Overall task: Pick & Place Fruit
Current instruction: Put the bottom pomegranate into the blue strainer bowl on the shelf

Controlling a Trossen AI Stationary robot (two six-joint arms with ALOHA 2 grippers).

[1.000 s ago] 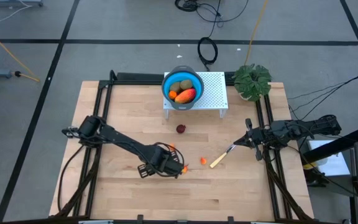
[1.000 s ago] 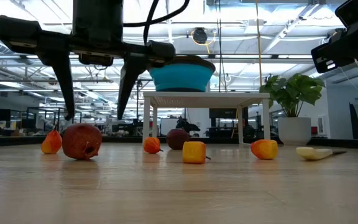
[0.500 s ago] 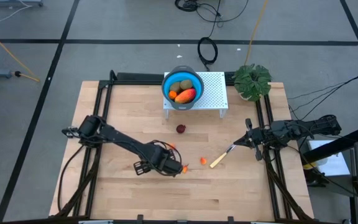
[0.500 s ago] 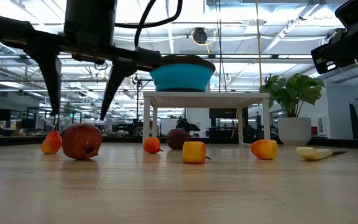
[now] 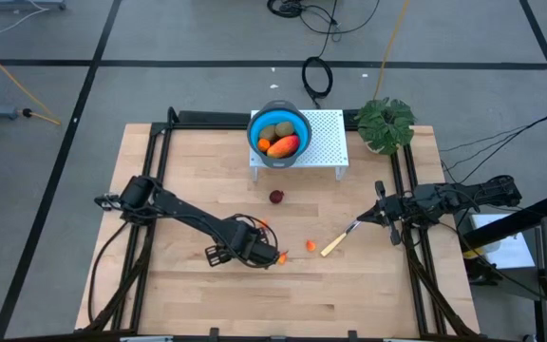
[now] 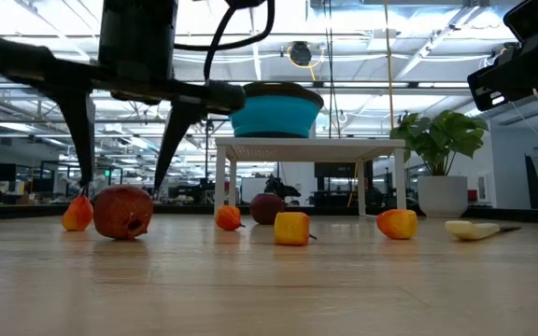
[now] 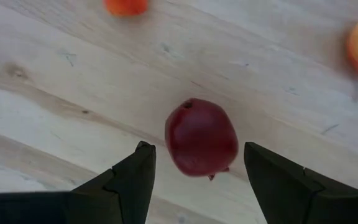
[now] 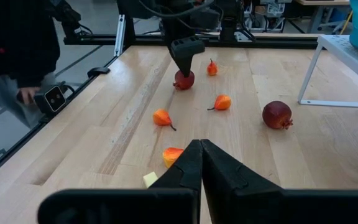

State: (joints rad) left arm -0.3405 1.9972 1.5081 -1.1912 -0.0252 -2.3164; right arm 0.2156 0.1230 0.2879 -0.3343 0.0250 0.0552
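Observation:
A dark red ball [image 7: 201, 137] lies on the wooden table. My left gripper [image 7: 196, 147] hangs open over it, pointing down. In the low view its fingertips stand on either side of the ball [image 6: 124, 212], at about the height of its top, and touch nothing. A second dark red ball [image 5: 276, 197] lies in front of the white rack [image 5: 323, 142]. The blue bowl [image 5: 259, 144] on the rack holds two brownish-green ovals and a red-orange piece [image 5: 283, 145]. Small orange bits [image 5: 311, 245] lie scattered nearby. My right gripper [image 5: 380, 215] waits shut at the right edge.
A yellow-handled knife [image 5: 335, 244] lies right of the orange bits. A potted plant [image 5: 386, 123] stands at the far right corner. An orange bit [image 6: 77, 213] lies close beside the ball's left. A person stands beyond the table [image 8: 17, 50].
My left gripper has shifted a little toward the table's left edge above the dark red ball and tipped slightly. Its fingers stay open. The ball has not moved.

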